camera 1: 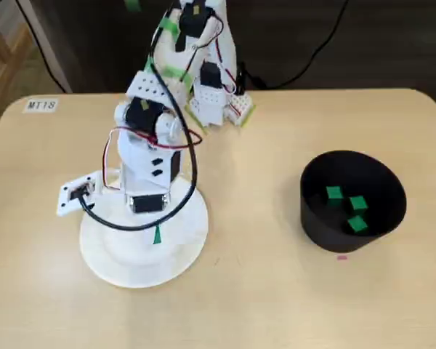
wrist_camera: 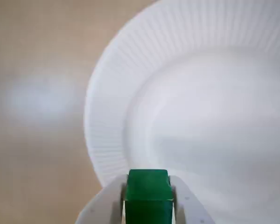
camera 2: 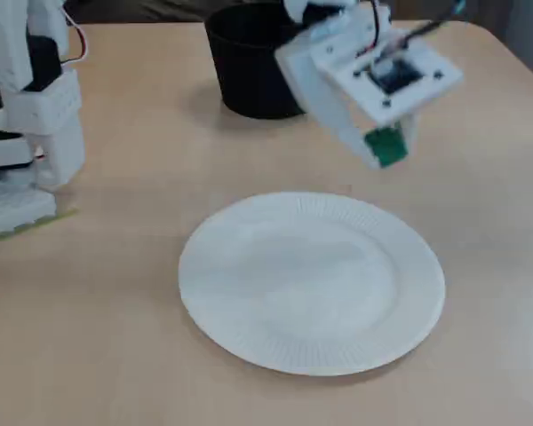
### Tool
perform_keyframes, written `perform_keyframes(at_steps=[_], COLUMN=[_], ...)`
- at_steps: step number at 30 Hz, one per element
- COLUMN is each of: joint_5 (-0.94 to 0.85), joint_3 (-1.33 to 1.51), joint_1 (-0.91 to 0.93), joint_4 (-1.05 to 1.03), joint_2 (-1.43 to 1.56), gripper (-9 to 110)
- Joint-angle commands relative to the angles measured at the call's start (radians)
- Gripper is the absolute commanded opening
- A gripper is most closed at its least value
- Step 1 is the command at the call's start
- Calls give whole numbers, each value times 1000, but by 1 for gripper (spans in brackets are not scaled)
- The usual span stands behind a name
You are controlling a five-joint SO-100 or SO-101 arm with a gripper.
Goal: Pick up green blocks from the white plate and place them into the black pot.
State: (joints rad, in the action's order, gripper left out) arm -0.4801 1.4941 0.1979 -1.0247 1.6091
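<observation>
The gripper [wrist_camera: 148, 189] is clamped on a green block [wrist_camera: 148, 203], its two white fingers [wrist_camera: 113, 205] pressed against the block's sides in the wrist view. In a fixed view the block [camera 2: 386, 146] hangs in the jaws, lifted clear of the white plate [camera 2: 311, 284] near its rim. The black pot [camera 1: 327, 233] stands well apart from the plate [camera 1: 131, 265] on the light wooden table [camera 1: 276, 313], to the right in that fixed view, and three more green blocks [camera 1: 358, 203] lie inside it. The only writing is a small white label [camera 1: 41, 105] stuck at the table's far left corner; it reads roughly "MT1S", the last character unclear. A tiny pink mark [camera 1: 341, 256] sits just beside the pot's base.
</observation>
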Motion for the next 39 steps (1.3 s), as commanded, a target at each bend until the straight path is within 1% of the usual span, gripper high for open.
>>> perform_keyframes(at_steps=[1, 4, 8, 10, 14, 17, 22, 30, 31, 33, 34, 36, 37, 39], joint_5=[193, 336, 426, 442, 469, 477, 476, 423, 426, 396, 397, 403, 403, 408], joint_3=[-44, -41, -25, 34, 261, 387, 581, 606, 606, 615, 617, 617, 615, 603], joint_1=[-147, -307, -528, -629, -772, -810, -816, -784, -782, -784, -784, -779, -773, -755], joint_4=[21, 28, 54, 120, 321, 382, 574, 600, 597, 592, 588, 581, 574, 545], joint_2=[206, 302, 362, 380, 440, 457, 442, 354, 354, 367, 368, 385, 399, 431], gripper=[-2, -2, -2, -2, -2, -2, -2, -2, 1, 25, 32, 40, 42, 41])
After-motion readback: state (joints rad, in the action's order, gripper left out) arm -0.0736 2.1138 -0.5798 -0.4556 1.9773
